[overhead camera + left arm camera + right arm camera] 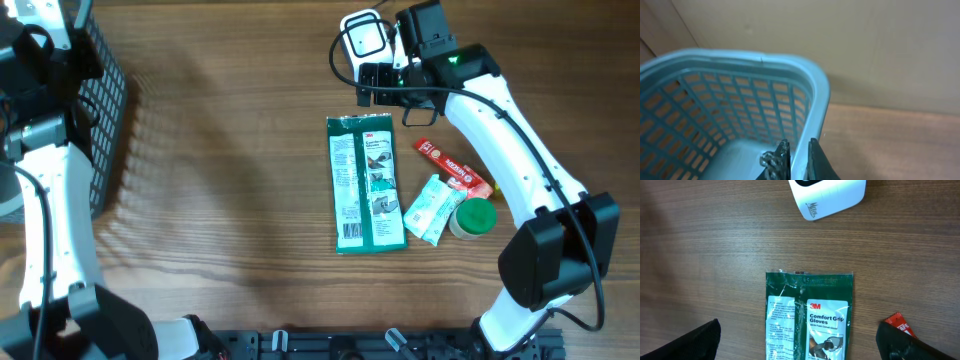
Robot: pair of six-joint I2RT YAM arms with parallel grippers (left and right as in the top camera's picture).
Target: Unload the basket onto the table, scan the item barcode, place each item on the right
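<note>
We see the gloves packet (366, 180) lying flat on the desk, right of its middle. Our right gripper (385, 92) hangs just past the packet's far end, fingers spread wide and holding nothing. The white scanner (362, 38) lies beside it by the far edge. At the left edge, our left gripper (799, 162) is pinched shut on the basket (740, 65) wall.
</note>
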